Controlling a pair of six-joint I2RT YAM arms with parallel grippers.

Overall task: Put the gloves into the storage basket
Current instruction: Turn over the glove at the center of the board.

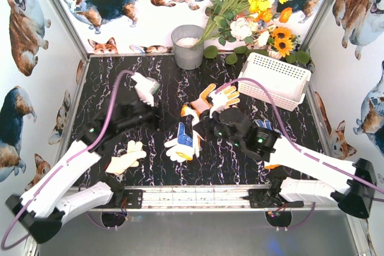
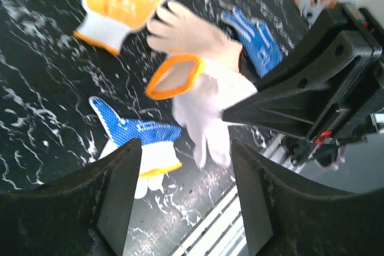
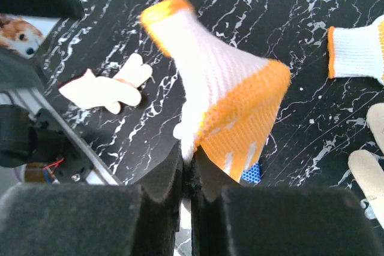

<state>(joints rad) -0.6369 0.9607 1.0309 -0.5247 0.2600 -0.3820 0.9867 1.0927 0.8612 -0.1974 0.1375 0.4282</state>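
Right gripper (image 3: 187, 169) is clenched on a white knit glove (image 3: 222, 82) with orange trim, which hangs over the middle of the black marbled table (image 1: 120, 76). Left gripper (image 2: 185, 169) has its jaws apart with nothing between them. In the overhead view the held glove's orange cuff sits right at its tip; touching or not, I cannot tell. The basket (image 1: 264, 94) stands at the far right corner, well apart from the held glove. A yellow glove (image 1: 227, 96) lies between them, with bare tabletop beyond it up to the basket's near wall. A blue-dotted glove (image 1: 183, 143) lies just beside the held one. A cream glove (image 1: 126, 157) rests near the front edge by the left arm. A grey bucket (image 1: 188, 46) stands against the back edge.
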